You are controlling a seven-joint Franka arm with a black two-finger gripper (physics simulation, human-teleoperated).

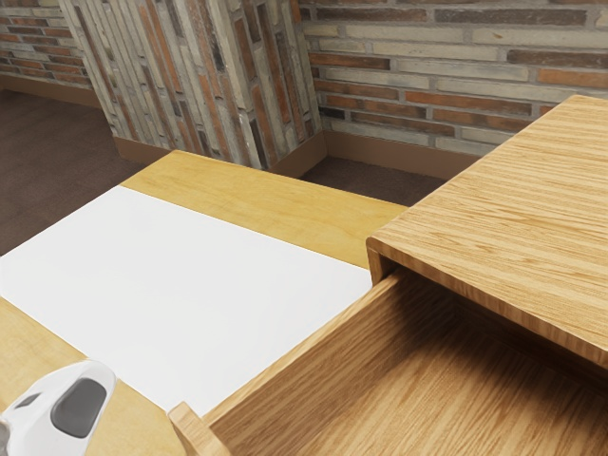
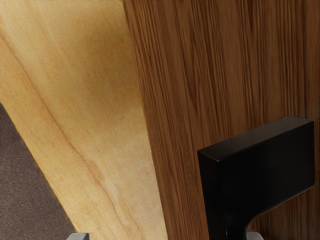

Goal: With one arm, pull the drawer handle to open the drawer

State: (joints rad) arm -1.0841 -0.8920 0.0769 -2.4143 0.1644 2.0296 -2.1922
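The wooden drawer [image 1: 418, 380] stands pulled far out of the light oak cabinet [image 1: 513, 218], and its inside shows from above. Its front board [image 1: 193, 427] reaches the exterior view's lower edge. In the wrist view the dark wood drawer front [image 2: 215, 75] is close, with the black block handle [image 2: 257, 170] standing out from it. Two grey fingertips [image 2: 77, 236] peek in at the lower edge, far apart. My gripper [image 2: 165, 237] is open, with the handle beside one fingertip and not clamped. A white and grey arm link [image 1: 62, 407] sits at the exterior view's lower left.
The cabinet stands on a light wood table [image 1: 275, 204] covered partly by a white sheet [image 1: 161, 285]. Brick walls [image 1: 446, 66] and a brick pillar [image 1: 199, 66] rise behind it. Brown floor [image 2: 25, 195] shows past the table edge.
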